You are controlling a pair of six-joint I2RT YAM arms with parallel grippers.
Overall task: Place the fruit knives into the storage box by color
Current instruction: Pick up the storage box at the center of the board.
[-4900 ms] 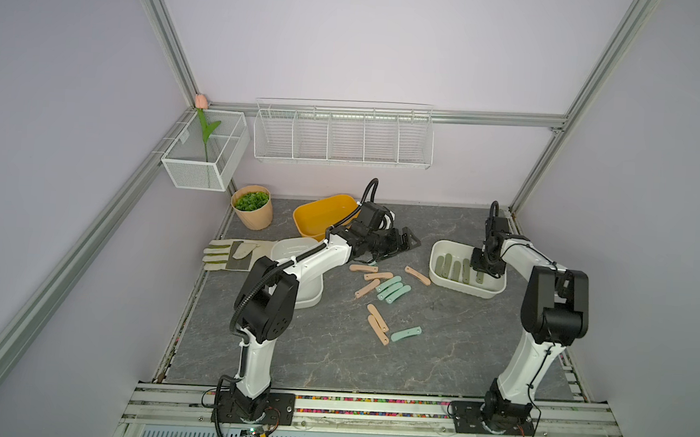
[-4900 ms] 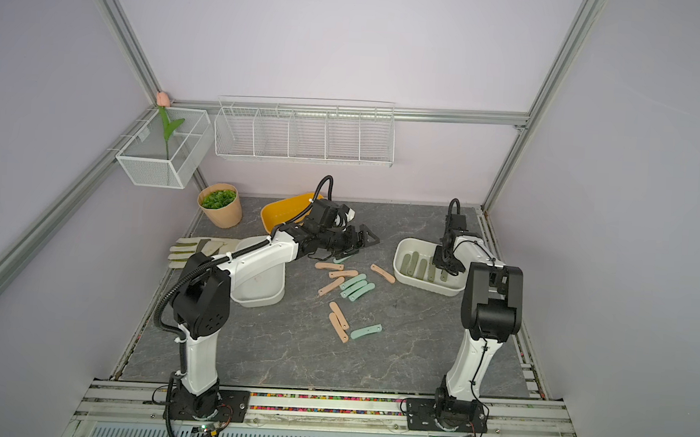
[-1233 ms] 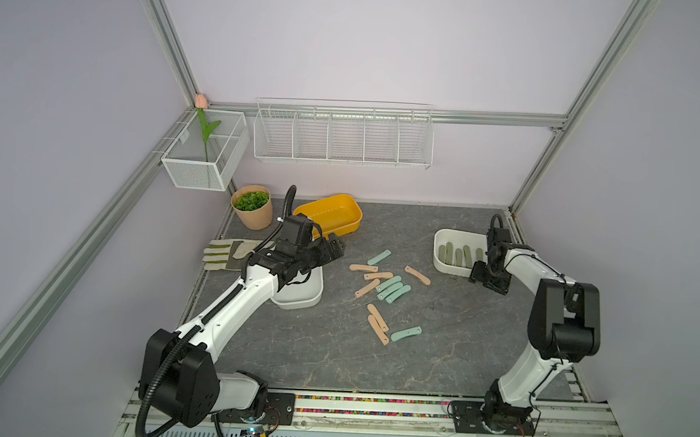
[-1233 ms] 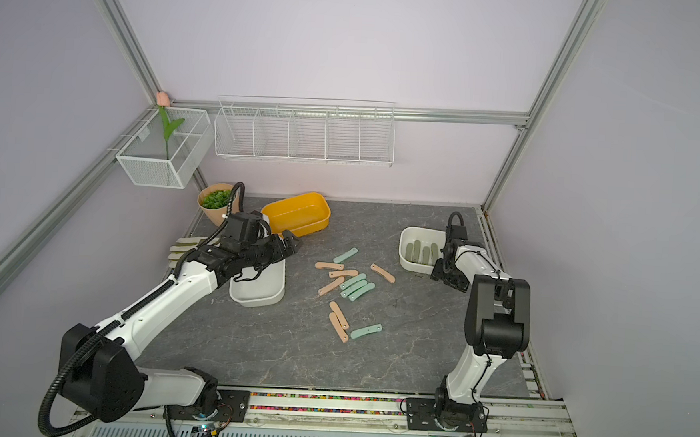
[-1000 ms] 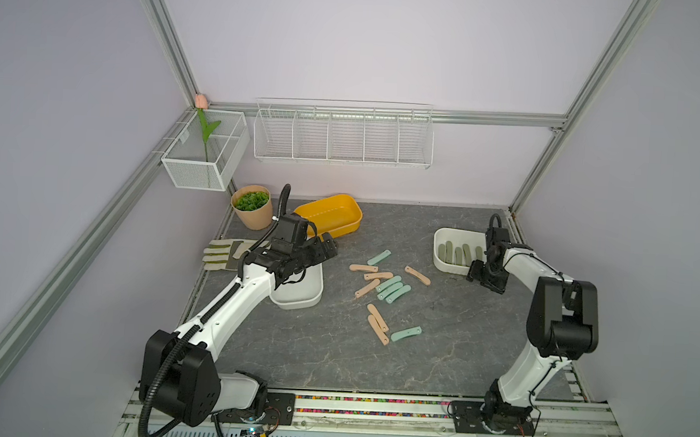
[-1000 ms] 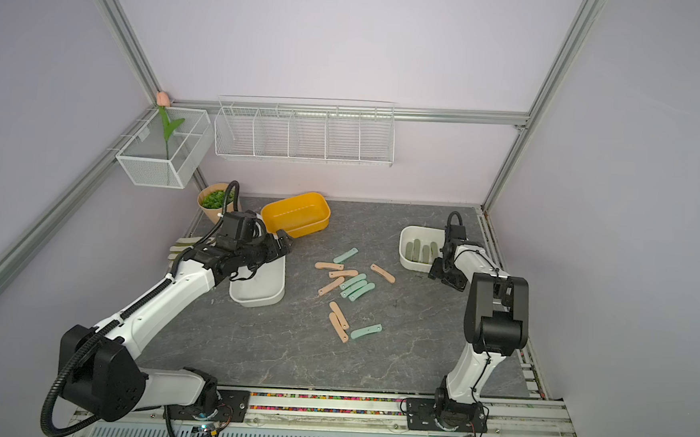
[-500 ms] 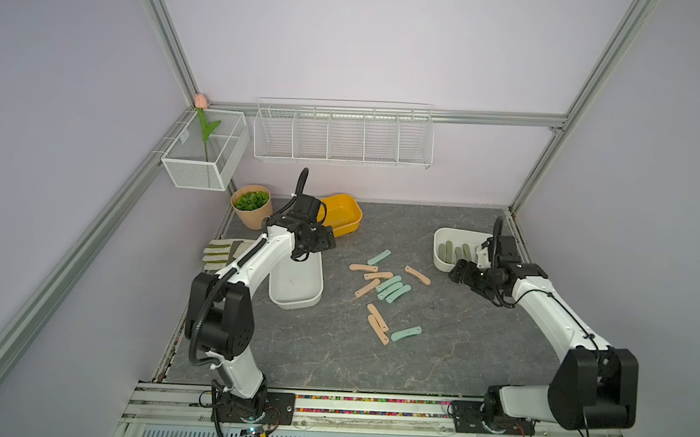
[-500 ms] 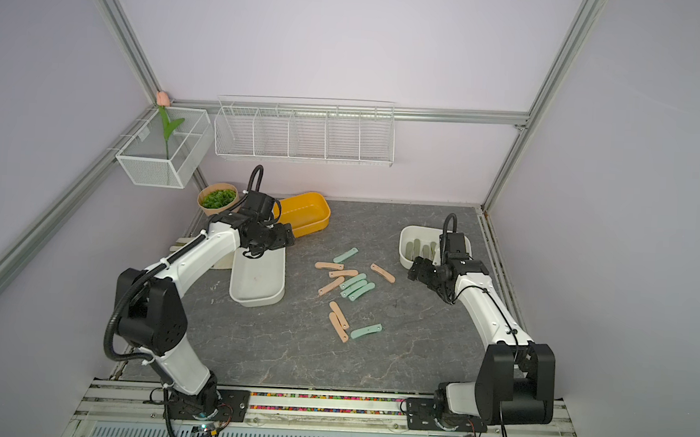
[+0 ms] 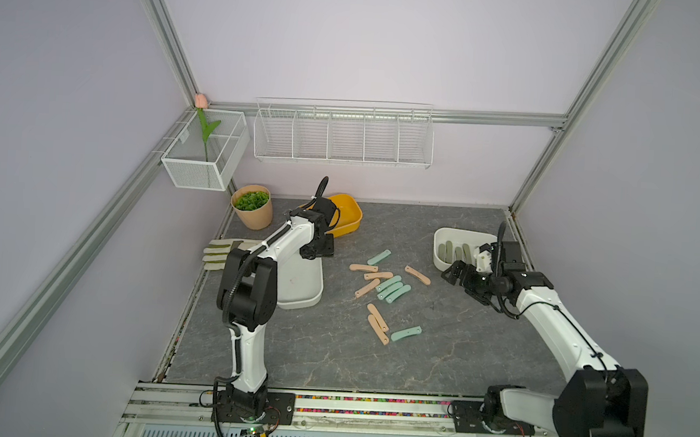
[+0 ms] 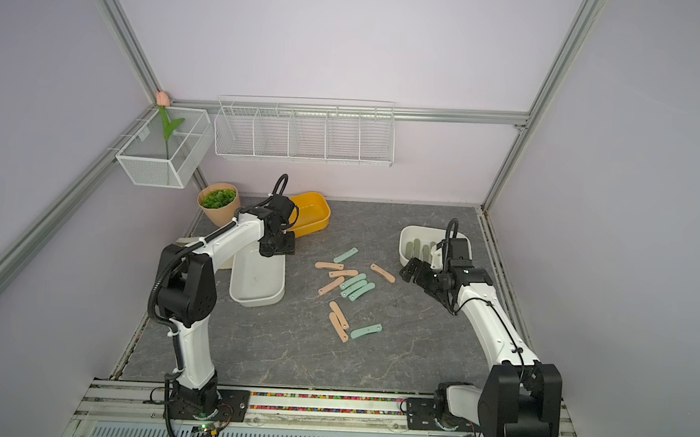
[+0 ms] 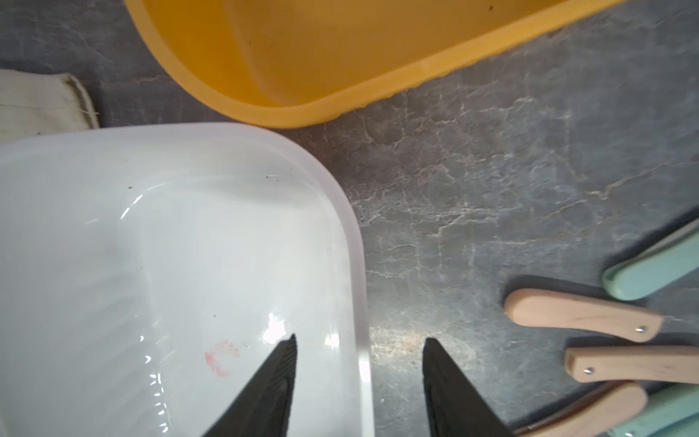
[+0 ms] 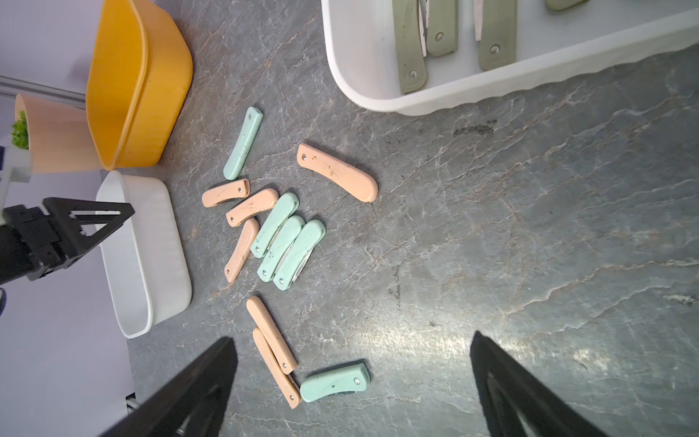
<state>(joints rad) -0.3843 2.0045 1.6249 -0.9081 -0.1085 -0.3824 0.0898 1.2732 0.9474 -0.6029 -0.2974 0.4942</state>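
Knives (image 12: 299,253) lie loose on the table (image 12: 529,227), 6 pink and 5 mint, bunched between the boxes. Olive knives (image 12: 410,56) sit in the right box (image 12: 435,98). Left gripper (image 11: 359,338) is closing on the left box (image 11: 357,249) rim, 1 finger inside, 1 outside, right by the yellow box (image 11: 302,113). Right gripper (image 12: 351,336) hovers over the table, jaws wide apart.

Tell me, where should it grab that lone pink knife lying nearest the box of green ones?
Pinch the pink knife across its middle, on the two long edges, coming straight down. It lies flat on the table with bare surface all round it, and it is long and narrow, so closing across its width should hold best.
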